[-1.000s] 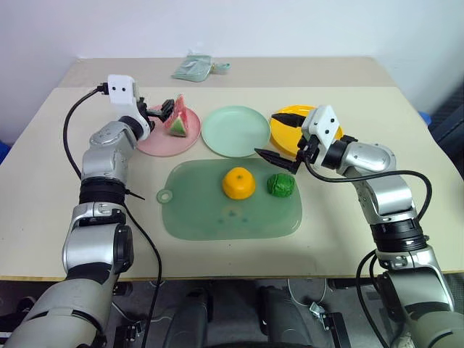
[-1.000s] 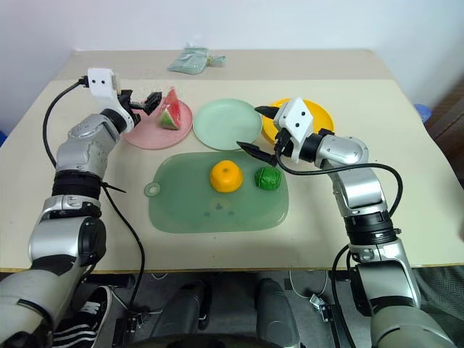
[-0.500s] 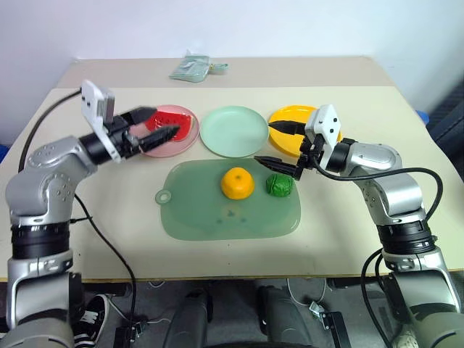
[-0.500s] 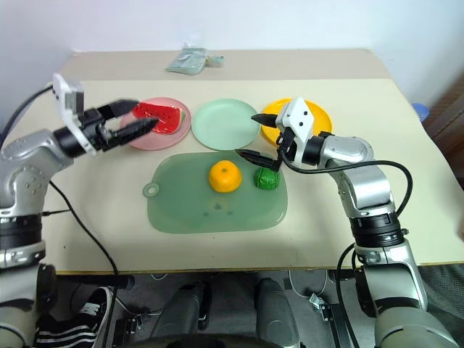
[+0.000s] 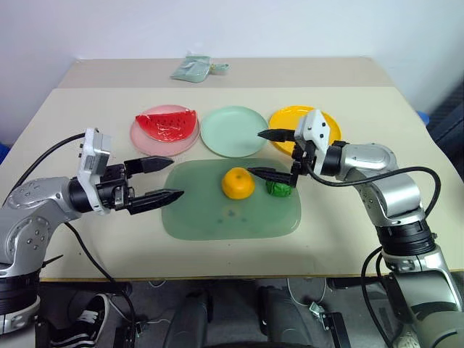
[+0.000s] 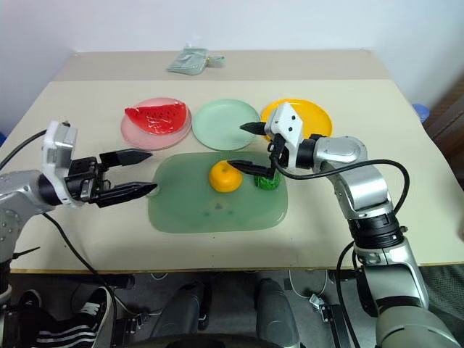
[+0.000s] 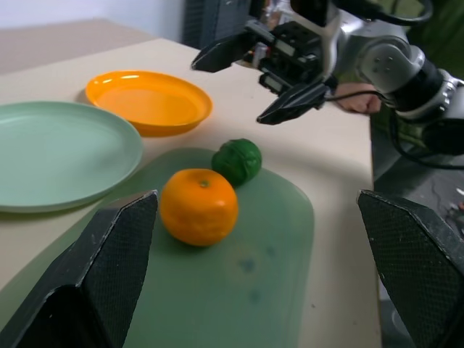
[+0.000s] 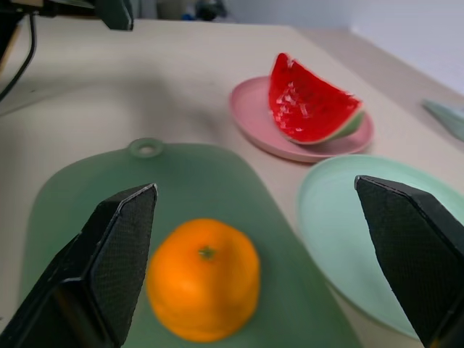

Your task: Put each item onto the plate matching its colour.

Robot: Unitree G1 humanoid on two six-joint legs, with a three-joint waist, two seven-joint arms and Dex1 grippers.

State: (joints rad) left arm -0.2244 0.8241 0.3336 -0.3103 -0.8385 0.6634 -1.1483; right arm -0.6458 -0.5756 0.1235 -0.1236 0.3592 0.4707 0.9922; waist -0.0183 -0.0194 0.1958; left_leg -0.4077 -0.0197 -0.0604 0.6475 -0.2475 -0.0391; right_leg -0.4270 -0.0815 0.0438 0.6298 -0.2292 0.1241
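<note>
Orange beside mat centre looks light, rigid, slippery: grip its widest middle. Right gripper and left gripper both gape empty.

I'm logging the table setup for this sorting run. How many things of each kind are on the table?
Plates: 3, namely pink plate, mint green plate, yellow-orange plate
Toy foods: 3, namely watermelon wedge, orange, green leafy ball
Cutting mat: 1
Plastic bag: 1
Total: 8
</note>
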